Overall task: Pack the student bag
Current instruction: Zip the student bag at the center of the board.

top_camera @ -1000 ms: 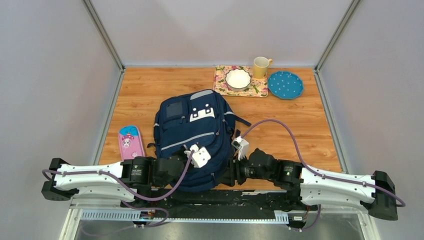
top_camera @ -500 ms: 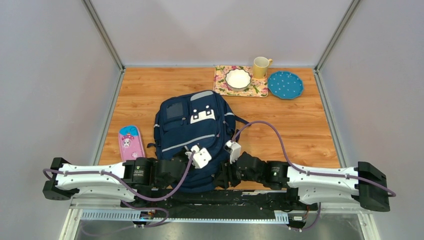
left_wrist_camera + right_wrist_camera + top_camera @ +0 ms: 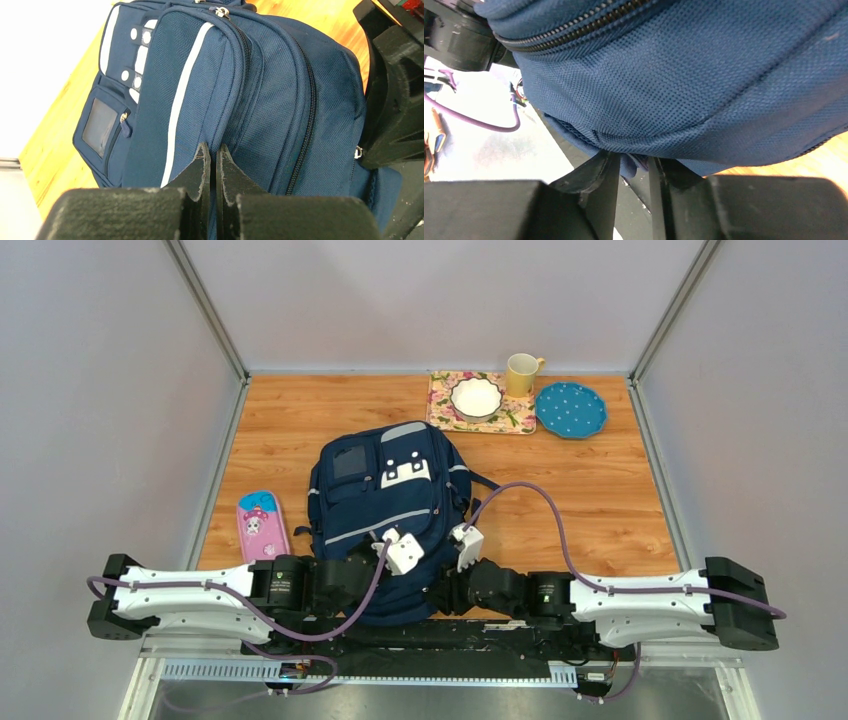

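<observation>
The bag (image 3: 385,500) lies flat at the middle of the near edge of the wooden surface (image 3: 580,500), top toward the far edge, bottom between my two arms. It is navy cloth in a coarse, grainy weave, rounded at the corners, with pale grey stripes (image 3: 185,90) across the front pockets, black toothed zips (image 3: 310,100) with small metal pulls, a clear window pocket (image 3: 100,127) and a white patch (image 3: 405,468) set with round dots. I can read no writing on it at this size. My left hand (image 3: 211,150) is closed, its dark tips together and against the cloth beside the front pocket's seam; I cannot tell whether any cloth is caught. My right hand (image 3: 633,159) is at the bag's lower right corner, fingers (image 3: 604,172) part-way apart with a fold of the cloth between them; I cannot tell whether they clamp it. A pink pencil case (image 3: 262,524) with a cartoon face lies near the left edge. At the far right stand a flowered mat (image 3: 510,418) bearing a white bowl (image 3: 476,397), a yellow mug (image 3: 521,373) and a blue dotted plate (image 3: 570,409).
</observation>
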`<state>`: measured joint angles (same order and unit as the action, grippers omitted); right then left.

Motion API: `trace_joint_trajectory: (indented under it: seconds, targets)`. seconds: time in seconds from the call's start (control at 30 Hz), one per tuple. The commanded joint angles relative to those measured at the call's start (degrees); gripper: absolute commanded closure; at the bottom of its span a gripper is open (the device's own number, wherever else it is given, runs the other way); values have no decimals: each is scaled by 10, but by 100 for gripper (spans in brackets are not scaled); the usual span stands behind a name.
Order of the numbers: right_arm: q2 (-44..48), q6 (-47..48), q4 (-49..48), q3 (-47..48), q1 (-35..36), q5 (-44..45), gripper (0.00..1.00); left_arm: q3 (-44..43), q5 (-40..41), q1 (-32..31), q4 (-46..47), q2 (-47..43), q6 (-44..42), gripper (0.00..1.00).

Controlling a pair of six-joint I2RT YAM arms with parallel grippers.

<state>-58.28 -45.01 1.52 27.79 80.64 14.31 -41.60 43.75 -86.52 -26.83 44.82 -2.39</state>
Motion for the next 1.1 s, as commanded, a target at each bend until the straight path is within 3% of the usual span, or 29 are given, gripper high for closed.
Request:
trace_joint_trajectory:
  seconds: [0.0,0.1,0.13,0.27,0.73,0.93,1.07]
  targets:
    - [-24,6,-19,8,21,77,74,-31,56,7,54,-1,20,100]
    - [-29,7,-18,12,32,109,77,-31,48,10,53,-4,21,100]
    - [-27,6,0,15,35,121,87,-29,46,9,51,-6,20,100]
    - [1,7,77,26,46,186,100,-23,38,11,22,-13,20,100]
    - [100,19,227,8,32,260,100,-10,-30,19,-99,3,49,100]
    - [136,42,193,-17,-1,228,100,-8,-77,19,-123,21,49,100]
    - [153,84,150,-28,-49,132,100,-4,-91,19,-128,18,47,100]
